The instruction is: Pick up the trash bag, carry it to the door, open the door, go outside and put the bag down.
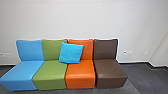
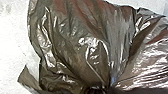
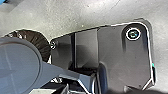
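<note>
Four soft seats are set side by side in a row by a pale wall point(image 1: 85, 20). From left to right, a blue seat point(image 1: 20, 72), a green seat point(image 1: 50, 75), an orange seat point(image 1: 80, 75) and a brown seat point(image 1: 110, 75) can be seen. A bright blue pillow point(image 1: 71, 53) is leaned, a bit tilted, on the backs of the green and orange ones. Small wall plates point(image 1: 130, 52) are seen low on the wall, and dark floor point(image 1: 150, 80) is seen below. In the left wrist view, the trash bag point(image 2: 75, 45) is shown big and close, shiny and dark, with its folds pulled together in one spot. By the right wrist camera, dark, wrinkled plastic is seen near the robot's base. Whether the left gripper or the right gripper is open or closed cannot be told.
</note>
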